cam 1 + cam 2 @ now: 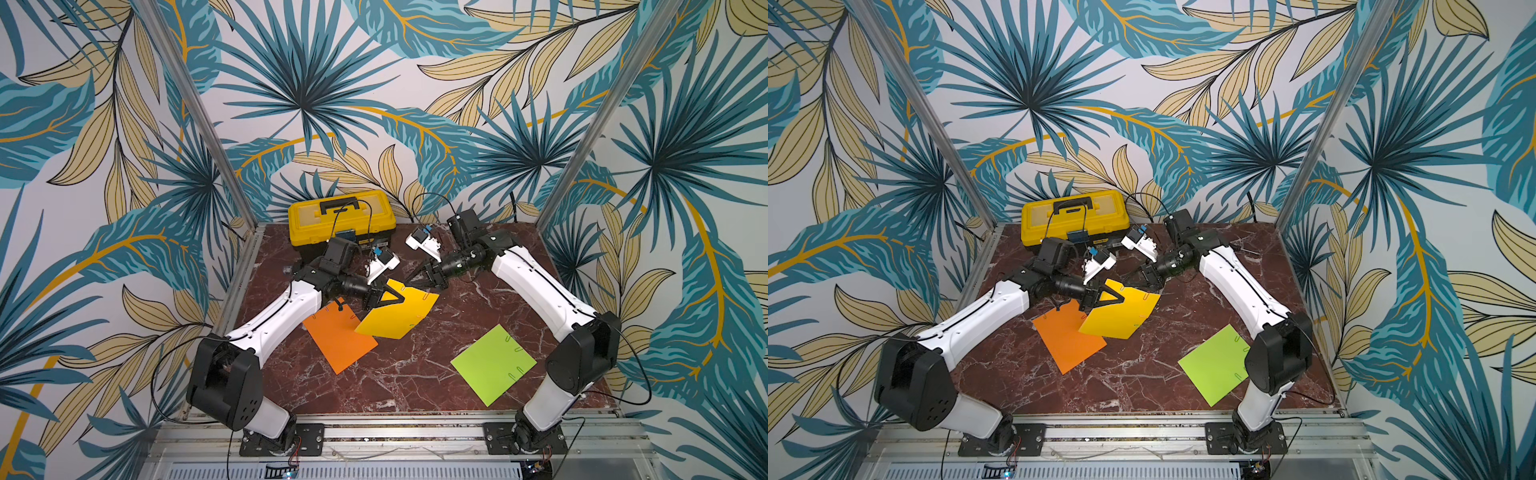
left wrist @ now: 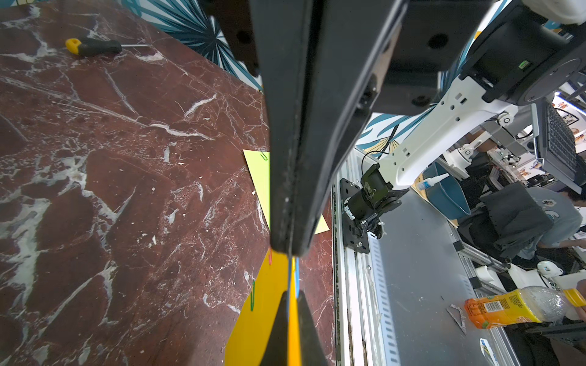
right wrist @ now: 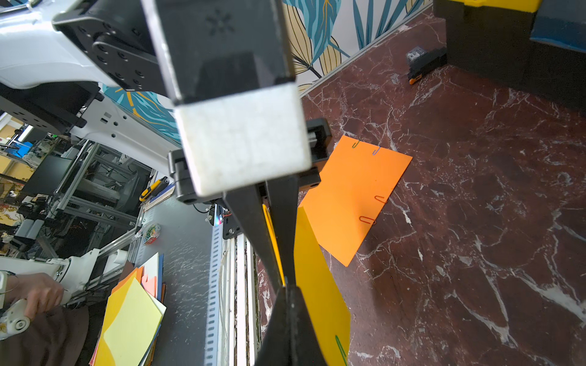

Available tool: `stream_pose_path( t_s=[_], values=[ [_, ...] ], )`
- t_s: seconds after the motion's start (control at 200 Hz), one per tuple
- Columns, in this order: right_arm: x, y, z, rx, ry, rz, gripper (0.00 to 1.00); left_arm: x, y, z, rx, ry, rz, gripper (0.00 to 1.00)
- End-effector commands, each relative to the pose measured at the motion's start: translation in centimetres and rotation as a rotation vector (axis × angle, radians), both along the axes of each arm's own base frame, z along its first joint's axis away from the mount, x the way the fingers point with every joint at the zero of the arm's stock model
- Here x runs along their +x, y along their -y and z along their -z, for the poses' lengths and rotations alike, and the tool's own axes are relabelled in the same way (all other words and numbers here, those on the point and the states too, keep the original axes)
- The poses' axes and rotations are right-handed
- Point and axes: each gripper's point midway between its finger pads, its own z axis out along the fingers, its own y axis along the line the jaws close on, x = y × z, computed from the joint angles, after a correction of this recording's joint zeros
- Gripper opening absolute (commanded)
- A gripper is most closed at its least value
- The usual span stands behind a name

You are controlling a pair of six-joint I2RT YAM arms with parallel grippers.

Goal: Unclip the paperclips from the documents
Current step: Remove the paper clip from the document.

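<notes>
— Red-brown marble desk (image 1: pixel 415 374), palm-leaf wallpaper (image 1: pixel 303 104) on every wall around it. Left hand (image 2: pixel 289 248) first?
— Clamped shut on one edge of the yellow sheet (image 1: pixel 399 320), fingers flat together, paper sticking out past the tips. Sheet raised and curled off the marble at that end
— And the right hand (image 3: pixel 285 279)?
— Closed as well, facing the left hand, tips close together. Pinching the same edge right at a blue paperclip (image 2: pixel 297 275); cannot tell whether on wire or on paper alone
— More on that sheet?
— A red paperclip (image 2: pixel 270 256) and a green paperclip (image 2: pixel 252 294) on a side edge, plain in the left wrist view
— Low end of it?
— Hanging in the air above the edge of the orange sheet (image 1: pixel 340 345), itself flat on the desk just beside the left arm
— Paperclips there?
— Four in the right wrist view: green clip (image 3: pixel 355 144) and blue clip (image 3: pixel 376 151) on a short edge, two red clips (image 3: pixel 380 199) on a long edge, all clipped on
— Then the lime green sheet (image 1: pixel 492 365)?
— Flat too, well apart from the other two, near the right arm. Four paperclips (image 1: pixel 518 349) on the two edges nearest that arm, too small for colour in both top views
— Beyond the documents?
— Yellow-and-black toolbox (image 1: pixel 340 216) closed at the back of the desk, against the wall, behind the left wrist. Small screwdriver (image 2: pixel 95 47) with a black handle and yellow butt lying on bare marble, clearest from the left wrist
</notes>
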Motion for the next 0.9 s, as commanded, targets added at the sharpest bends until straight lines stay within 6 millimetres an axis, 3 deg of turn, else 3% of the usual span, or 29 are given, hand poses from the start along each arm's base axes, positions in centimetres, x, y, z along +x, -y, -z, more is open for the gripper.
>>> stream_pose_path(
  t_s=[0.0, 0.34, 0.491, 0.696, 0.891],
  values=[
    [0.2, 0.5, 0.0, 0.015, -0.007, 0.009, 0.01, -0.5, -0.3, 1.7, 0.034, -0.053, 0.002, 0.0],
    [0.4, 0.6, 0.3, 0.004, -0.008, 0.018, 0.01, -0.5, -0.2, 1.7, 0.035, -0.05, 0.001, 0.0],
    [1.5, 1.4, 0.6, -0.013, -0.011, 0.074, 0.0, -0.4, -0.3, 1.7, 0.04, -0.045, -0.006, 0.0],
    [4.8, 4.1, 1.3, -0.009, -0.02, 0.256, 0.0, -0.1, -0.4, 1.7, 0.052, -0.032, -0.021, 0.0],
    [9.1, 9.0, 4.4, -0.06, -0.111, 0.545, 0.0, 0.7, -0.5, 1.7, 0.077, -0.013, -0.057, 0.0]
  ],
)
